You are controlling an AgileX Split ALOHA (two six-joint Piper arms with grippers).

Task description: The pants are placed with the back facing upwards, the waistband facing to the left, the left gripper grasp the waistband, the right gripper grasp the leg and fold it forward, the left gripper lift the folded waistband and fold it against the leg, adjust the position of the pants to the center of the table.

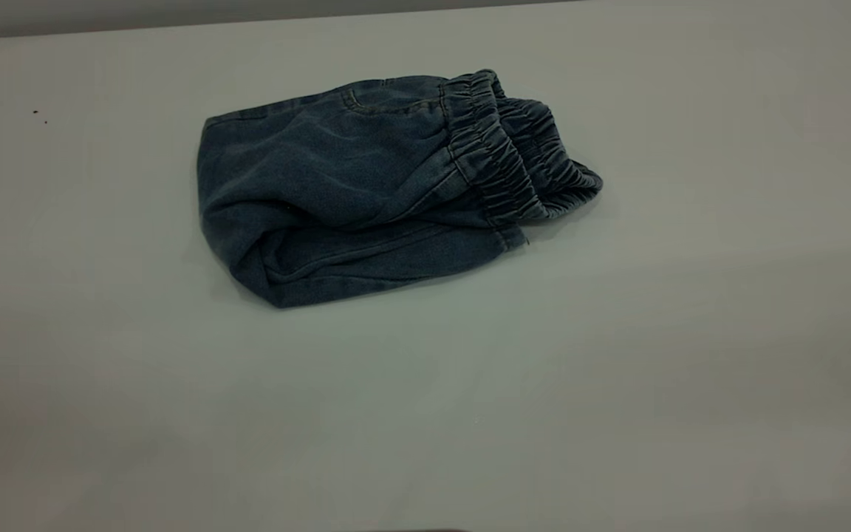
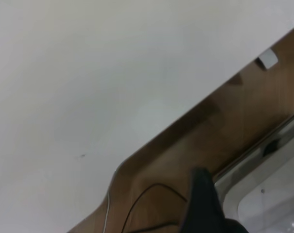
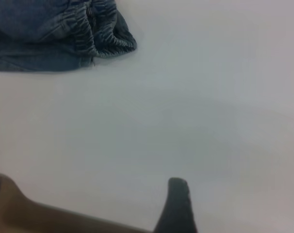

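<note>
Pants (image 1: 366, 192) are seen folded near the table's (image 1: 617, 384) far edge, waistband (image 1: 521, 159) rightward. Nothing else is seen around them, and no writing. Whether the left gripper (image 2: 203, 204) and right gripper (image 3: 176, 206) are clenched cannot be told.

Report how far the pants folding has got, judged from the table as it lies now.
Done, by the look of it: the pants lie in a compact folded bundle, the waistband doubled over at the bundle's right end. In hand: nothing; neither gripper touches the denim, and only a dark fingertip shows in the right wrist view, over bare table. Left: perhaps a nudge, since the bundle sits slightly toward the far side.
</note>
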